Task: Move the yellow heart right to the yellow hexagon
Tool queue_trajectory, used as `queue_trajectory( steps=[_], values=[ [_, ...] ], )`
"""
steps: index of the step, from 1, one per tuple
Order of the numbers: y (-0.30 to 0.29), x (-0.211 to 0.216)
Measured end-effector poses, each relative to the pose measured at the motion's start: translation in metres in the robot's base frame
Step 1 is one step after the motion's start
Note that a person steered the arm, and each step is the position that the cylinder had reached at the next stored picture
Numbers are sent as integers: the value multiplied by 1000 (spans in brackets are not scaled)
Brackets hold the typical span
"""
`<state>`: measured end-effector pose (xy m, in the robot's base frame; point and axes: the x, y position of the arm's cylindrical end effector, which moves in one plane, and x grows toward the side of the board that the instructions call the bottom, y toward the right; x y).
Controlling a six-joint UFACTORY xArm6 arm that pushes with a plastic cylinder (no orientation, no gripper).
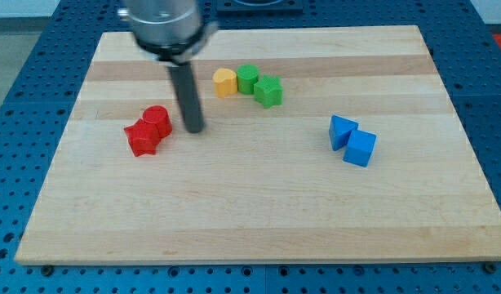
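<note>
A: Listing what sits on the wooden board (259, 212), item by item. Tool first?

B: One dark rod, no jaws, so nothing to spread or pinch. My tip (194, 130) rests on the board left of centre, touching no block that I can make out.

A: Nearest items?

B: Two red blocks just beside my tip toward the left edge: a red cylinder (157, 120) and a red star-like block (141, 139), the two touching each other.

A: Task item?

B: Yellow block (224, 82), heart shape likely but hard to confirm at this size. It stands near the top edge, a little left of the board's middle, up and to the right of my tip and apart from it.

A: Its neighbours?

B: Green cylinder (247, 78) touching its right side, then a second green block (268, 91), shape unclear, against that one.

A: Yellow hexagon?

B: Cannot tell; only one yellow block shows.

A: Remaining stock?

B: Two blue blocks toward the right edge, mid-height: a blue angular block (342, 131) and a blue cube (361, 149), touching, well apart from everything else.
</note>
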<state>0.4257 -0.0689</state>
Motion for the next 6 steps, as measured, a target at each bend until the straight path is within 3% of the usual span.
queue_trajectory(
  steps=[1,2,6],
  values=[
    [50,1],
    [50,-1],
    [13,-83]
  ],
)
